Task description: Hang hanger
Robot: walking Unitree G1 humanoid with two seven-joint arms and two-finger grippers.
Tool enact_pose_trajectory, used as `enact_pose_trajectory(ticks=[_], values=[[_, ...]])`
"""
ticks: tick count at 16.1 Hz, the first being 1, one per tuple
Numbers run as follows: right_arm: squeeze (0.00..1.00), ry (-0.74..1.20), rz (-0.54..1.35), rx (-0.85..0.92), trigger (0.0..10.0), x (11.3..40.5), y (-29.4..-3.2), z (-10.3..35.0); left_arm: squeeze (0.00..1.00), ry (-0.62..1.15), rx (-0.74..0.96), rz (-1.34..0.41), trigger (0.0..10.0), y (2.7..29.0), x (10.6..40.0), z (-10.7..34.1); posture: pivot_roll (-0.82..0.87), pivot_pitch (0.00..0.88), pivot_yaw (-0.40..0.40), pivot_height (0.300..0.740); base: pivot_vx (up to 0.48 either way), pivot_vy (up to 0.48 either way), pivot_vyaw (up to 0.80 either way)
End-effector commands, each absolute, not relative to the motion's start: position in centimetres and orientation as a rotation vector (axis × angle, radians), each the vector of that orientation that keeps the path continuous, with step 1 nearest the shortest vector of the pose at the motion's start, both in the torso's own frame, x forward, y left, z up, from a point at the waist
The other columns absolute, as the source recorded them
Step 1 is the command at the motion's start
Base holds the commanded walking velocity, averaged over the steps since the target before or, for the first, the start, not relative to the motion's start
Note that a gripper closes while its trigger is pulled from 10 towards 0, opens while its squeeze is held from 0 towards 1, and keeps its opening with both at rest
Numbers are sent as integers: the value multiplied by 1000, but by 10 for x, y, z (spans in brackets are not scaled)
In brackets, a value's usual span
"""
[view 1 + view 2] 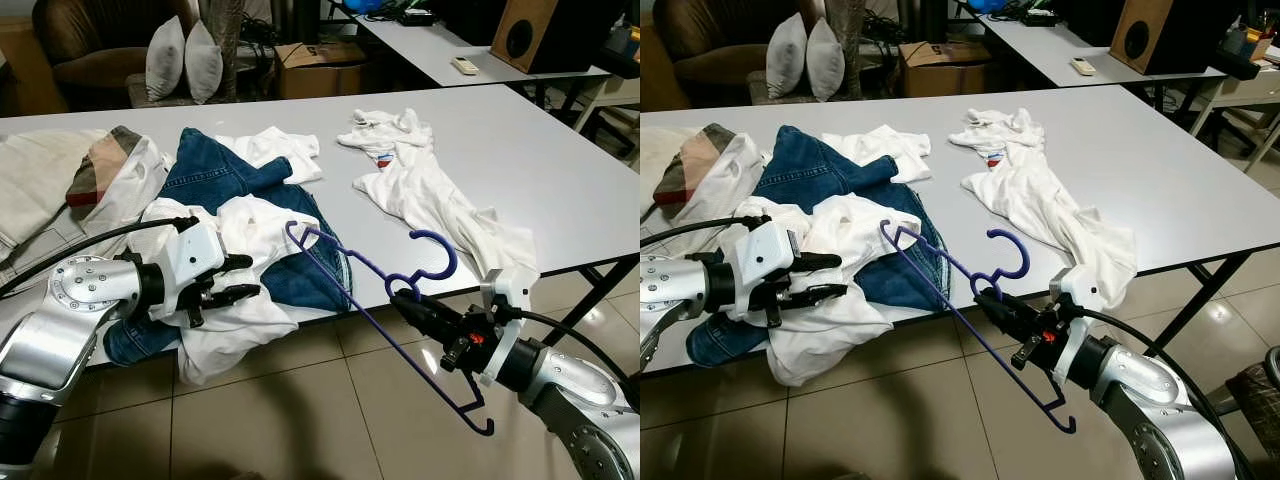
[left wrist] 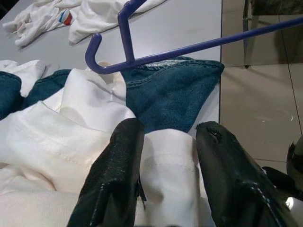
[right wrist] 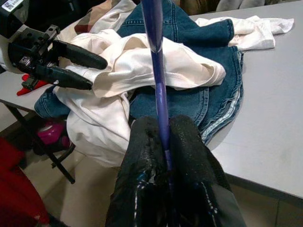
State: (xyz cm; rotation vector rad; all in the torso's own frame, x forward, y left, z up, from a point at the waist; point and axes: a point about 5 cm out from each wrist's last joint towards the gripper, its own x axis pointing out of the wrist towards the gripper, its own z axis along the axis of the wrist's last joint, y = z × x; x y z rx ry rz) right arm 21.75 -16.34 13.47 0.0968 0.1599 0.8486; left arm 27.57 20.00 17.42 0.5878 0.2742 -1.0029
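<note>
Purple hanger (image 1: 345,275) clamped in right end effector (image 1: 405,297)

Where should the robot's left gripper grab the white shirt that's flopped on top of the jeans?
Best at the bunched fold of the white shirt hanging over the table edge, coming from the robot's own side. The left gripper already has open fingers either side of that thick fold, clear of the jeans and the purple hanger in the right gripper.

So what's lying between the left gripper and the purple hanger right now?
In the left eye view, a rumpled white shirt draped over blue jeans fills the stretch between the left gripper and the purple hanger.
</note>
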Motion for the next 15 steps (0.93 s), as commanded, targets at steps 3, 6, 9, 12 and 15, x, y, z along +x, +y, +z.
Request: enact_pose_trajectory(ticks=[3,6,9,12,15], values=[[0,159,853,92,10000,222,-164,134,0,237,578,-979,0,201,278,179,-33,0,-17,740,0,0,0],[0,158,865,88,10000,225,-164,135,0,235,575,-978,0,201,278,178,-31,0,-22,740,0,0,0],[0,158,873,87,10000,227,-164,135,0,238,577,-980,0,200,278,177,-29,0,-27,740,0,0,0],[0,157,898,92,10000,228,-161,134,0,201,592,-967,0,202,281,180,-25,0,-37,740,0,0,0],[0,118,940,140,10000,227,-162,144,0,14,510,-920,0,201,286,211,-16,0,-49,740,0,0,0]])
